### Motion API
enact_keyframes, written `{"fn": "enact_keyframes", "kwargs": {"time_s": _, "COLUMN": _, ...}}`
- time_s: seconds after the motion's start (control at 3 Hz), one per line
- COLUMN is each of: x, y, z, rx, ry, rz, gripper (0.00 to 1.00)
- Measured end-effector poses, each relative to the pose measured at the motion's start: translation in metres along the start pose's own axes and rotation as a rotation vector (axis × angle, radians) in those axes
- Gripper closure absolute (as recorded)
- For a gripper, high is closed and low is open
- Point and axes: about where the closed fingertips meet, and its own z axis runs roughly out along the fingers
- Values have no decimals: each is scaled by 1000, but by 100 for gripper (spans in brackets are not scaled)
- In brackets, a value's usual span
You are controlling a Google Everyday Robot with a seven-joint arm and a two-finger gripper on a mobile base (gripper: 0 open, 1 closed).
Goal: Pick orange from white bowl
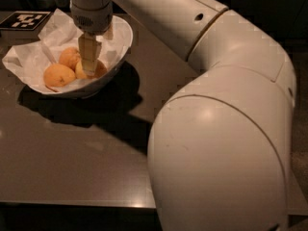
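Observation:
The white bowl (pixel 123 38), lined with crumpled white paper, stands at the back left of the dark table. It holds three round fruits. The paler yellow-orange one, the orange (pixel 79 71), lies at the right of the group. My gripper (pixel 89 70) points straight down into the bowl and sits right on the orange, hiding its middle. The two deeper-orange fruits lie to its left (pixel 57 75) and behind it (pixel 70 57).
The dark table (pixel 72 153) reaches to a front edge near the bottom of the view. A black-and-white marker tag (pixel 25 20) lies behind the bowl at the far left. My arm's large white links (pixel 226 143) fill the right side.

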Motion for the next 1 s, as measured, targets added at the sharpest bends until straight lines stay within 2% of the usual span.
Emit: {"fn": "enact_keyframes", "kwargs": {"time_s": 1.0, "x": 1, "y": 15, "z": 37, "rx": -145, "ry": -45, "rz": -9, "gripper": 30}}
